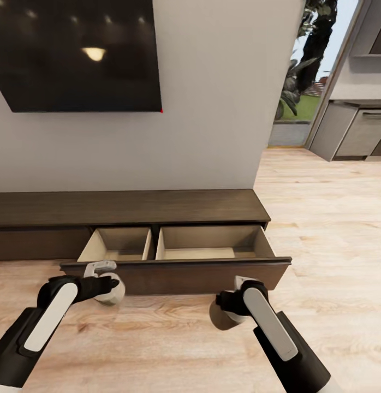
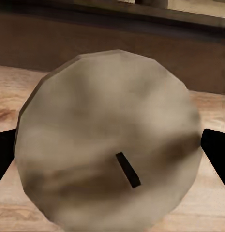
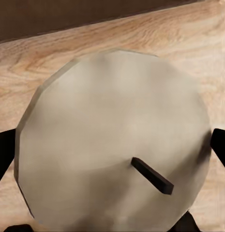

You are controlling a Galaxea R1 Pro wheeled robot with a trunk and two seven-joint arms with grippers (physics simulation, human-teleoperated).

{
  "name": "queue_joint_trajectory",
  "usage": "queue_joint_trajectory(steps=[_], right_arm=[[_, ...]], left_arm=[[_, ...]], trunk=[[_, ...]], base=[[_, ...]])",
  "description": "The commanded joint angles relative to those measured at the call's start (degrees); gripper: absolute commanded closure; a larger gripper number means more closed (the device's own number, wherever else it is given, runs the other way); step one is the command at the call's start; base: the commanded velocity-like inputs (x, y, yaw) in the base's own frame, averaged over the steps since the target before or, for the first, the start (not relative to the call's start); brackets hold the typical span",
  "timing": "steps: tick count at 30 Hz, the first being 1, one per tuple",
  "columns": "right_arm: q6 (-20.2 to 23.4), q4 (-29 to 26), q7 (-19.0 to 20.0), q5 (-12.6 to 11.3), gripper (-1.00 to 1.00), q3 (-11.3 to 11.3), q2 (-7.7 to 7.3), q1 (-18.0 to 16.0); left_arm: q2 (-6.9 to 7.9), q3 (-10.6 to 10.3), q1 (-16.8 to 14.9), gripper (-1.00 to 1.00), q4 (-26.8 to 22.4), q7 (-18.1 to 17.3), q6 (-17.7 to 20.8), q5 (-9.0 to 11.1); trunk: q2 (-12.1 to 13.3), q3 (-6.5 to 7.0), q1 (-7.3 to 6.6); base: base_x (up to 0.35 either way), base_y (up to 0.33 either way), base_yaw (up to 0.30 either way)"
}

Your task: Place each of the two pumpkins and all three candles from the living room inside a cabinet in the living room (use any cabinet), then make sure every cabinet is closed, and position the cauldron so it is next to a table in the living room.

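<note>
Your left gripper (image 1: pixel 109 285) is pinched on a candle (image 1: pixel 113 290), its dark fingers (image 2: pixel 3 153) pressed to either side of the pale cylinder, whose wick (image 2: pixel 127 169) faces the wrist camera. Your right gripper (image 1: pixel 230 307) is likewise clamped around a second candle (image 1: pixel 222 316), wick (image 3: pixel 152 175) towards its camera.

Just beyond both grippers stands the cabinet (image 1: pixel 130 207), its wide drawer (image 1: pixel 179 273) pulled out towards you. The drawer has two pale beige compartments: the smaller one (image 1: pixel 117 244) lies straight ahead of your left gripper, the larger one (image 1: pixel 209 243) ahead of your right. Both look bare inside, though the drawer front hides their near floor.

The left candle sits right at the dark drawer front, about level with its upper edge and overlapping it in the head view. The right candle hangs lower, short of the front, over the plank floor (image 1: pixel 321 229). Outboard of your right gripper the floor runs open past the drawer's end corner. Above the cabinet a TV (image 1: pixel 76 54) hangs on the wall.
</note>
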Motion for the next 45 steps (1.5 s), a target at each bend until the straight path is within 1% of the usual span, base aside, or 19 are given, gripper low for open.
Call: queue_joint_trajectory(steps=[1, 7, 10, 15, 17, 19, 22, 23, 25, 33, 37, 40, 45], right_arm=[[0.3, -0.3, -1.4, -0.6, 1.00, 0.6, -0.06, -0.1], [0.5, -2.0, -4.2, -0.6, 1.00, 1.1, 0.05, -0.1], [0.5, -2.1, -4.7, -0.6, 1.00, 1.4, 0.51, -0.1], [0.5, -2.1, -4.9, -0.5, 1.00, 1.6, 0.81, -0.1], [0.4, -2.1, -4.9, -0.5, 1.00, 1.6, 1.44, -0.1], [0.3, -2.2, -4.9, -0.5, 1.00, 1.6, 1.88, -0.1], [0.1, -2.2, -5.0, -0.5, 1.00, 1.6, 2.06, -0.1], [0.1, -2.2, -5.0, -0.5, 1.00, 1.6, 2.06, -0.1], [0.0, -2.2, -4.9, -0.5, 1.00, 1.5, 2.07, -0.1], [-0.1, -2.1, -4.8, -0.5, 1.00, 1.3, 2.01, -0.1], [-0.1, -2.1, -4.8, -0.5, 1.00, 1.1, 2.01, -0.1], [-0.1, -2.1, -4.8, -0.5, 1.00, 1.1, 2.00, -0.1], [-0.1, -1.9, -4.7, -0.5, 1.00, 1.1, 2.01, -0.1]], left_arm=[[0.18, -0.1, 0.1, 1.00, -0.9, 0.6, 0.1, 0.6], [0.35, 0.1, 0.5, 1.00, -4.0, 0.4, 0.0, 0.9], [0.04, 0.0, 0.5, 1.00, -4.3, 0.3, 0.0, 1.4], [-0.37, -0.2, 0.4, 1.00, -4.3, 0.3, 0.1, 1.6], [-0.54, -0.4, 0.5, 1.00, -4.3, 0.3, 0.1, 1.7], [-0.97, -0.6, 0.5, 1.00, -4.4, 0.3, 0.1, 1.7], [-2.31, -0.8, 0.4, 1.00, -4.4, 0.3, 0.1, 1.7], [-2.44, -0.9, 0.4, 1.00, -4.4, 0.3, 0.1, 1.7], [-2.86, -1.8, 0.5, 1.00, -4.4, 0.3, 0.1, 1.7], [-3.17, -2.5, 0.5, 1.00, -4.4, 0.3, 0.1, 1.7], [-4.69, -2.3, 0.4, 1.00, -4.4, 0.3, 0.1, 1.7], [-5.03, -2.3, 0.4, 1.00, -4.4, 0.3, 0.1, 1.7], [-5.14, -1.9, 0.4, 1.00, -4.4, 0.3, 0.1, 1.7]], trunk=[[0.0, -0.05, 0.00], [0.0, -0.05, 0.00], [0.0, -0.05, 0.00], [0.0, -0.05, 0.00], [0.0, -0.05, 0.00], [0.0, -0.05, 0.00], [0.0, -0.05, 0.00], [0.0, -0.05, 0.00], [0.0, -0.05, 0.00], [0.0, -0.05, 0.00], [0.0, -0.05, 0.00], [0.0, -0.05, 0.00], [2.0, 0.85, -1.10]], base=[[0.000, -0.008, 0.000], [0.000, -0.002, 0.000], [0.000, 0.000, 0.000], [0.000, -0.042, 0.000], [0.000, -0.202, 0.000], [0.000, -0.245, 0.000], [0.029, -0.280, 0.000], [0.031, -0.297, 0.000], [0.012, -0.308, 0.000], [0.066, -0.291, 0.000], [0.112, -0.115, 0.000], [0.019, -0.019, 0.000], [0.003, -0.003, 0.000]])
